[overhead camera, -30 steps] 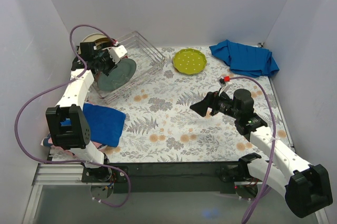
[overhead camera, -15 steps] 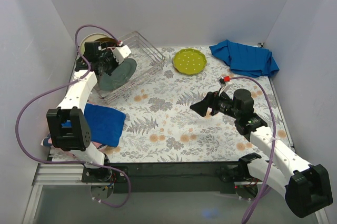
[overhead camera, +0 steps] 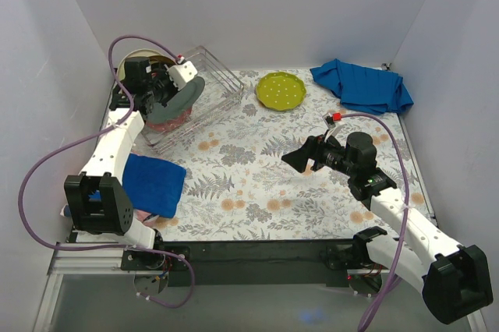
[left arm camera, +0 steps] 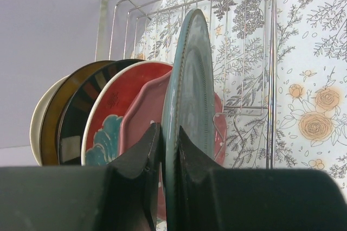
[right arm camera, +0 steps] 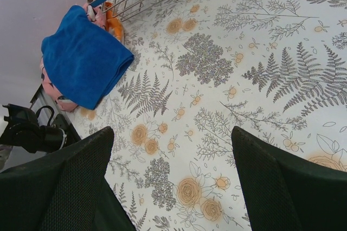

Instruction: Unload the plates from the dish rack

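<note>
The wire dish rack (overhead camera: 210, 83) stands at the back left. My left gripper (overhead camera: 161, 90) is shut on the rim of the grey-teal plate (overhead camera: 178, 100), which is being lifted out of the rack. The left wrist view shows my gripper (left arm camera: 167, 133) pinching this plate (left arm camera: 190, 79). Behind it stand the pink scalloped plate (left arm camera: 142, 111), the teal-red floral plate (left arm camera: 105, 125), a dark-rimmed plate (left arm camera: 76, 111), a brownish one (left arm camera: 57, 117) and a cream one (left arm camera: 37, 125). The lime-green plate (overhead camera: 281, 90) lies flat on the table. My right gripper (overhead camera: 300, 159) hovers open and empty over the table's middle (right arm camera: 173, 171).
A blue cloth (overhead camera: 362, 86) lies crumpled at the back right. A folded blue cloth (overhead camera: 152, 182) lies front left, also in the right wrist view (right arm camera: 84, 57), over something pink and orange. The rack's wire wall (left arm camera: 255, 41) stands beyond the held plate. Walls close three sides.
My left gripper has shifted slightly up and back with the grey-teal plate, which now tilts differently as it rises out of the rack. The right arm has not moved.
</note>
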{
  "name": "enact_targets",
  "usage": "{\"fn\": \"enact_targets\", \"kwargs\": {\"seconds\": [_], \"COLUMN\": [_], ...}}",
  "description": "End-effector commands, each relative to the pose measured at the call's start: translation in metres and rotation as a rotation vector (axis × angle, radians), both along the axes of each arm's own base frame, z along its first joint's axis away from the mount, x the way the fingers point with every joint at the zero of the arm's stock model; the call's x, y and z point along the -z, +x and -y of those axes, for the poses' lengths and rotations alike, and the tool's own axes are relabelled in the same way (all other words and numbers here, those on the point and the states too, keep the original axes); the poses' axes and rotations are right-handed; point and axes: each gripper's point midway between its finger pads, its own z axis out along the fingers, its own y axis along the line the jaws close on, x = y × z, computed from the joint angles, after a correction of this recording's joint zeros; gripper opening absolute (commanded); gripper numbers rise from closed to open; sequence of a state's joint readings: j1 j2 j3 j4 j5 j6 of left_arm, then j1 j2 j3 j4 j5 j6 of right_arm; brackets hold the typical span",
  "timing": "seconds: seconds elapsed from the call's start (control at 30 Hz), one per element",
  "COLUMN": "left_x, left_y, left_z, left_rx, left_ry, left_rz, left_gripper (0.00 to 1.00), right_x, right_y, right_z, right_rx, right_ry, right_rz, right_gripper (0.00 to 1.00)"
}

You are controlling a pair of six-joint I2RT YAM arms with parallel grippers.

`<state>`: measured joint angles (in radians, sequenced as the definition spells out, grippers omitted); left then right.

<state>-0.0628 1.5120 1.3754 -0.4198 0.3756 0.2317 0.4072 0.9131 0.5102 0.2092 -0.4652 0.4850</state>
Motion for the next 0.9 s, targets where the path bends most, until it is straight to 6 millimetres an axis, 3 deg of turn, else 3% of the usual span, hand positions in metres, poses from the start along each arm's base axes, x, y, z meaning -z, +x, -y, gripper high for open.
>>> {"fn": "enact_targets", "kwargs": {"seconds": [0.0, 0.37, 0.53, 0.67, 0.7, 0.73, 0.77, 0.87], "left_x": [-0.089, -0.139, -0.149, -0.163, -0.156, -0.169, -0.168, -0.171], "left_y": [-0.003, -0.013, -0.02, -0.028, -0.031, -0.035, -0.037, -0.039], "left_z": [0.021, 0.041, 0.049, 0.059, 0.063, 0.065, 0.066, 0.071], "left_rx": [0.048, 0.091, 0.102, 0.113, 0.112, 0.124, 0.118, 0.042], "left_ry": [-0.065, -0.25, -0.337, -0.476, -0.529, -0.567, -0.598, -0.833], "left_rz": [0.222, 0.294, 0.281, 0.267, 0.231, 0.267, 0.259, 0.164], "left_gripper": [0.0, 0.0, 0.0, 0.0, 0.0, 0.0, 0.0, 0.0], "right_x": [-0.017, -0.021, -0.023, -0.025, -0.024, -0.025, -0.025, -0.028], "right_y": [0.005, 0.004, 0.002, 0.001, 0.0, 0.0, -0.001, -0.003], "right_z": [0.001, 0.002, 0.003, 0.002, 0.001, 0.001, 0.0, -0.001], "right_rx": [0.011, 0.013, 0.013, 0.005, 0.001, -0.003, -0.008, -0.014], "right_ry": [0.014, 0.017, 0.021, 0.026, 0.025, 0.029, 0.03, 0.039], "right_rz": [0.081, 0.099, 0.108, 0.107, 0.102, 0.104, 0.1, 0.104], "right_gripper": [0.93, 0.93, 0.93, 0.93, 0.93, 0.93, 0.93, 0.93]}}
